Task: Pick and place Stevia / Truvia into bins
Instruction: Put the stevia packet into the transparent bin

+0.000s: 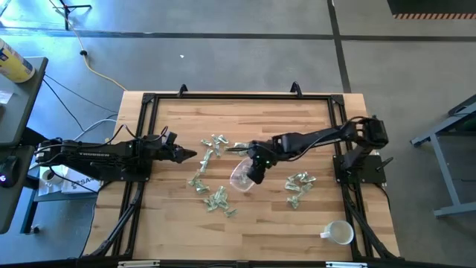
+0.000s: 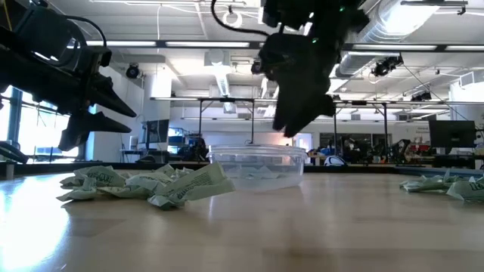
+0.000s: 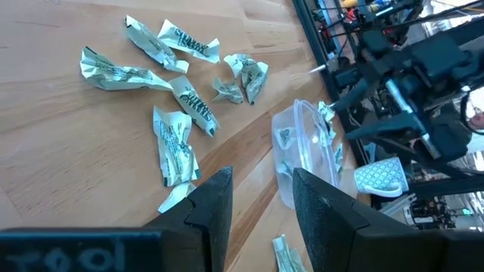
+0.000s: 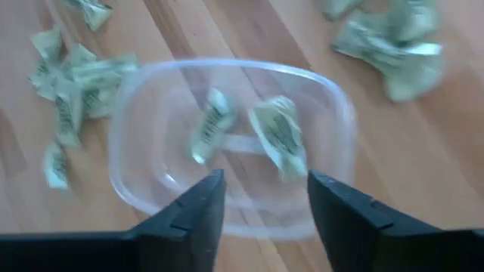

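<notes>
While the right gripper (image 4: 261,200) hangs open above the clear container (image 4: 136,189), light crumpled packets (image 4: 276,136) suit edge pinches; left gripper (image 3: 257,204) open.

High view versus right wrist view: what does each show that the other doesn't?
Only the high view shows the white mug, the left gripper waiting at table left, and the whole table. Only the right wrist view shows two packets inside the clear container, with the right gripper open above it. Both show the container and loose packets around it.
</notes>
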`<action>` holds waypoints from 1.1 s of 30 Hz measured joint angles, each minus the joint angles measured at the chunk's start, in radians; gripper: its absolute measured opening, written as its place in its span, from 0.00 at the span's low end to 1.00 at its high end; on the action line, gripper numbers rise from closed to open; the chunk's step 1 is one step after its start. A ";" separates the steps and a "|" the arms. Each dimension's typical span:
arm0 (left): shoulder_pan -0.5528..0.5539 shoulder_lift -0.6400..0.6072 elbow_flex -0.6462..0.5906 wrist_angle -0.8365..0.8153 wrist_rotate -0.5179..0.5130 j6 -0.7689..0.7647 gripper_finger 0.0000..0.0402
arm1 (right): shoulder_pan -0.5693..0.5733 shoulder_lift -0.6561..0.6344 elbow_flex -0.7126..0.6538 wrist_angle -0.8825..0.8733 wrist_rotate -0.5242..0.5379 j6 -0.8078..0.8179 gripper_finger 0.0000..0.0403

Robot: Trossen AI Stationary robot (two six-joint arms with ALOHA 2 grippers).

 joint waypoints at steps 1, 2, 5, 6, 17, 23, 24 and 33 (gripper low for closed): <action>0.000 0.000 0.000 0.000 0.000 0.000 0.43 | 0.013 -0.017 0.000 -0.052 0.021 -0.019 0.50; 0.000 0.000 0.000 0.000 0.000 0.000 0.43 | 0.028 -0.033 0.000 -0.111 0.045 -0.036 0.52; 0.000 0.000 0.000 -0.003 0.000 0.001 0.43 | 0.087 -0.075 0.000 -0.301 0.112 -0.049 0.55; 0.000 0.000 0.000 -0.003 0.000 0.001 0.43 | 0.107 -0.085 -0.001 -0.357 0.126 -0.045 0.55; 0.000 0.000 0.000 -0.034 -0.009 0.004 0.43 | 0.244 -0.190 -0.236 -0.412 0.083 -0.039 0.56; 0.000 0.000 0.000 -0.040 -0.009 -0.015 0.43 | 0.178 -0.190 -0.299 -0.356 0.106 -0.164 0.56; 0.000 0.000 0.000 -0.040 -0.009 -0.022 0.43 | 0.164 -0.190 -0.304 -0.346 0.105 -0.174 0.56; 0.000 0.000 0.000 -0.041 -0.010 -0.024 0.43 | 0.111 -0.188 -0.364 -0.284 0.027 -0.275 0.56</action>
